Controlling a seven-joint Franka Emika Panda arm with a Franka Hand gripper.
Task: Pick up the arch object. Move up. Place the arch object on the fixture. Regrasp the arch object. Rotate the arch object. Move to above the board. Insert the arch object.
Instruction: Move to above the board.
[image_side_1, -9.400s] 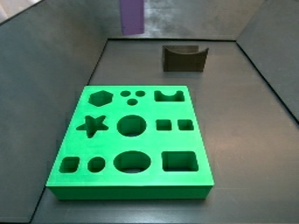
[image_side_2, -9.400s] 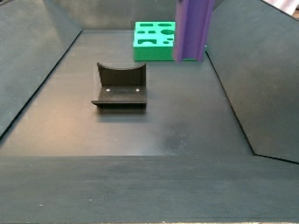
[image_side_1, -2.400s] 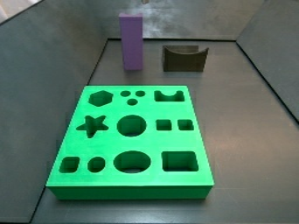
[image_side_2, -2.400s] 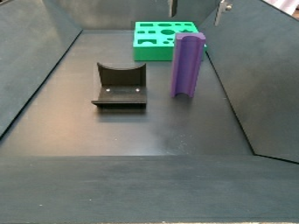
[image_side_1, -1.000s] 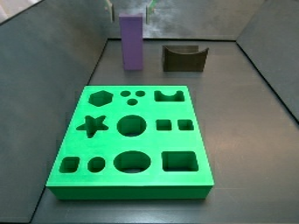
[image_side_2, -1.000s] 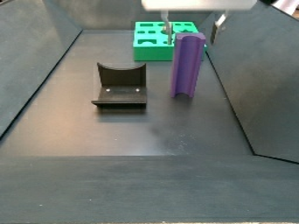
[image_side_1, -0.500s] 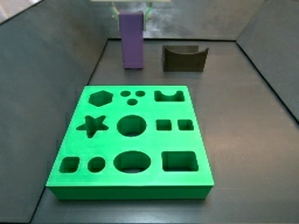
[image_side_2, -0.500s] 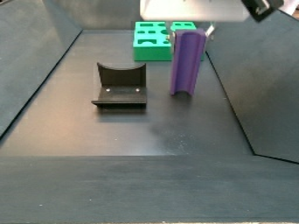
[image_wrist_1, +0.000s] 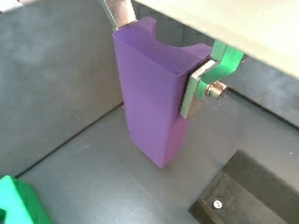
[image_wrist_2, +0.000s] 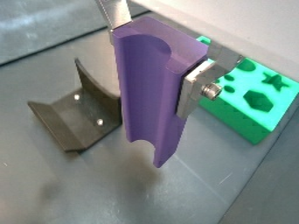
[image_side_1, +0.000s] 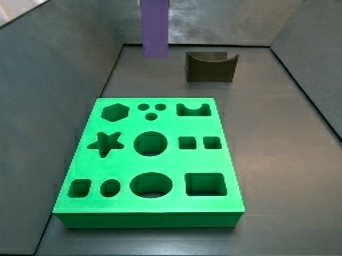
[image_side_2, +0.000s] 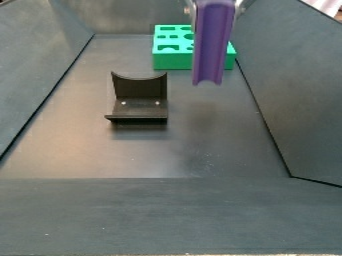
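Observation:
The arch object (image_wrist_1: 152, 96) is a long purple block with a scooped notch in its upper end. It hangs upright, clear of the floor, in both side views (image_side_1: 155, 28) (image_side_2: 211, 42). My gripper (image_wrist_1: 158, 51) (image_wrist_2: 156, 52) is shut on its upper end, one silver finger (image_wrist_1: 197, 89) pressed on each flat side. The fixture (image_side_1: 210, 66) (image_side_2: 136, 97) stands on the floor beside and below the block, apart from it. The green board (image_side_1: 181, 164) (image_side_2: 168, 46) lies flat with its cut-out holes facing up. In the side views the gripper body is cut off by the frame edge.
Dark sloping walls (image_side_1: 67, 60) close in the floor on both sides. The fixture (image_wrist_2: 73, 118) and a corner of the board (image_wrist_2: 251, 107) show below the held block in a wrist view.
The purple block stood on the floor with the gripper coming down over it. Now the fingers are shut on it and it has risen off the floor.

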